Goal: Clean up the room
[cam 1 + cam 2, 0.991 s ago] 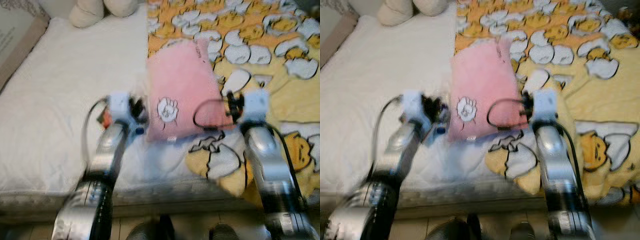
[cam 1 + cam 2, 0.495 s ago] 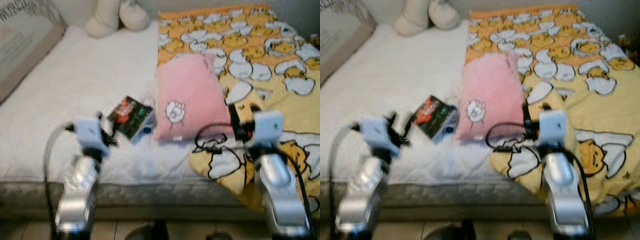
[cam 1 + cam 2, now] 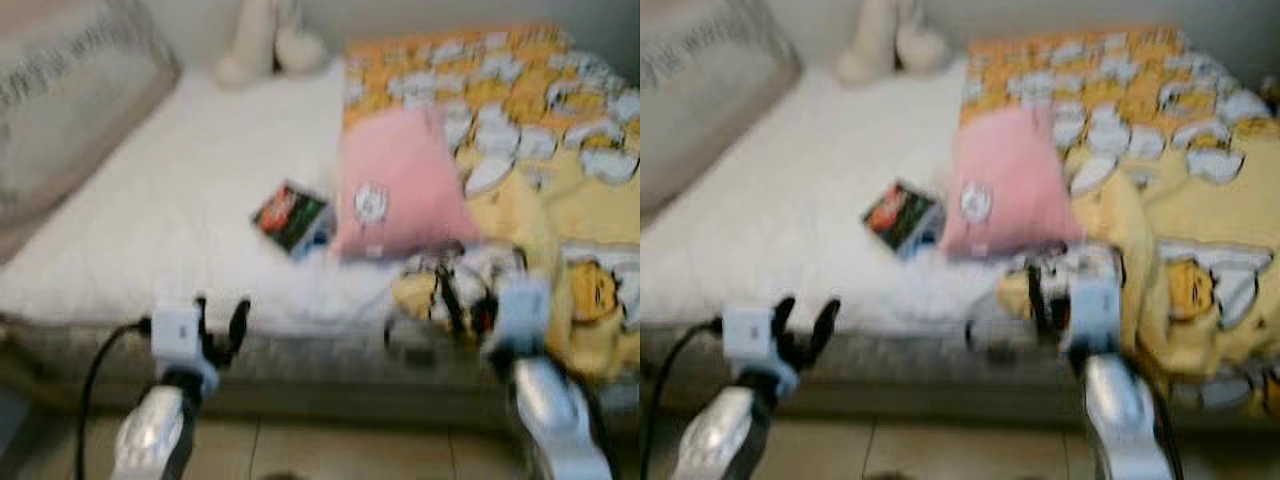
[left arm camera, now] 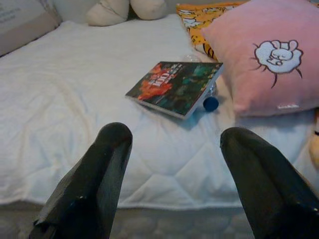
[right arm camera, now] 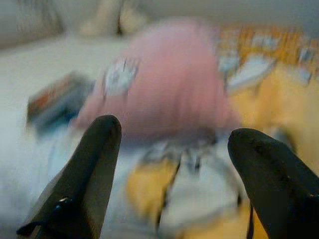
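A book (image 3: 291, 215) with a dark red and green cover lies on the white mattress (image 3: 170, 220), beside a pink pillow (image 3: 395, 185) with a bunny patch. The blue cap of a clear bottle peeks from under the book's edge. A yellow and orange duck blanket (image 3: 560, 170) covers the bed's right half. My left gripper (image 3: 220, 322) is open at the bed's near edge, short of the book. My right gripper (image 3: 1050, 290) is open over the blanket's front fold, near the pillow's lower corner. The eye views are blurred.
A cream plush toy (image 3: 270, 45) sits at the head of the bed. A large beige cushion (image 3: 70, 100) leans at the far left. Tiled floor (image 3: 330, 450) runs below the bed's grey front edge (image 3: 330, 385).
The camera has pulled back and the bed has receded. Both grippers have drawn away from the pillow toward the bed's front edge. The book, hidden a second ago, now lies in plain sight.
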`<state>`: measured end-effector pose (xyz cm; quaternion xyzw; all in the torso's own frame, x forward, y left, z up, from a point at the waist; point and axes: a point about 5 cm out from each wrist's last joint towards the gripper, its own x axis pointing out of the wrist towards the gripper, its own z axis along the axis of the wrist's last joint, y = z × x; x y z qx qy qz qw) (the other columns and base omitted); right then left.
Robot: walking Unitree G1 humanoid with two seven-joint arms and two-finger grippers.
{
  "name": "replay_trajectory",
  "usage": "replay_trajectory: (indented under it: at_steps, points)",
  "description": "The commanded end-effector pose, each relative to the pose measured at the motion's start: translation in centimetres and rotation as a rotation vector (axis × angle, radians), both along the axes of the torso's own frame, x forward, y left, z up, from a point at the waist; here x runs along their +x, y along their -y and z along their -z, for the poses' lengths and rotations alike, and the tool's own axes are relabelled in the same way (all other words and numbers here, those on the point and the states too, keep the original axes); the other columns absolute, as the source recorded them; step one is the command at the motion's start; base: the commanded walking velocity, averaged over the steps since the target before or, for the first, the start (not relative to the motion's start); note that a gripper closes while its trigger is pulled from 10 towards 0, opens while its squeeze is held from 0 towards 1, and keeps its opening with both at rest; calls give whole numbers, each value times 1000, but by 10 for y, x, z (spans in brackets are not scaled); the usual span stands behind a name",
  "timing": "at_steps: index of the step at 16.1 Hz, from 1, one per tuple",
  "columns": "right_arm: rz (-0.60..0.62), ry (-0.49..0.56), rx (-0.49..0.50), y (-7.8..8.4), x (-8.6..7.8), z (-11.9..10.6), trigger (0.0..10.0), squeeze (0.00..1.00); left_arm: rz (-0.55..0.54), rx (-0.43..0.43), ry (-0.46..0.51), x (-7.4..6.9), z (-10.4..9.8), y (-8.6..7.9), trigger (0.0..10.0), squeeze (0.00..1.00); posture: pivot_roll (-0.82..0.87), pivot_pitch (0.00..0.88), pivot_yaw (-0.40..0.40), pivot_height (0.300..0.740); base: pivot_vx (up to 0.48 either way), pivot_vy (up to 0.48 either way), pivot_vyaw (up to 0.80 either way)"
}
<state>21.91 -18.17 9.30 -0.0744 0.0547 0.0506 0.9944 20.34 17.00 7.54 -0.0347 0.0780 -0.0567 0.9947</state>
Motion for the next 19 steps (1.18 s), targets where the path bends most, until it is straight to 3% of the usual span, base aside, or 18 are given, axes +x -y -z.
replay_trajectory:
  at_steps: [1, 2, 5, 9, 13, 14, 17, 19]
  points:
    - [-19, 48, -35, -5, 6, -13, 10000, 1000, 10, 2, 49, 6, -11, -2, 10000, 1000, -206, 0, 149, 740, 0, 0, 0]
    - [-13, 67, -50, -5, 13, -17, 10000, 0, 24, -12, 78, 11, -15, 2, 10000, 0, -208, 0, 149, 740, 0, 0, 0]
    - [-13, 97, -55, -7, 20, -23, 10000, 0, 62, 5, 84, 20, -15, 8, 10000, 0, -216, 0, 161, 740, 0, -305, 0]
    - [-9, 130, -70, -6, 34, -29, 10000, 0, 62, -40, 90, 29, -14, 7, 10000, 0, -226, 0, 167, 740, 0, -437, 0]
    - [-42, 144, -92, -9, 46, -31, 10000, 0, -46, -30, 81, 42, -14, 3, 10000, 0, -221, 0, 166, 740, 0, -217, 0]
    - [-47, 157, -81, -10, 51, -35, 10000, 0, -54, -63, 84, 44, -15, 3, 10000, 0, -219, 0, 163, 740, 0, 0, 538]
    - [-57, 115, -83, -11, 54, -28, 10000, 0, -114, -106, 60, 44, -9, -2, 10000, 0, -215, 0, 154, 740, 0, 0, 323]
    - [-76, 75, -68, -9, 51, -20, 10000, 0, -125, -109, 23, 33, 2, -5, 10000, 0, -205, 0, 120, 740, 0, 0, 0]
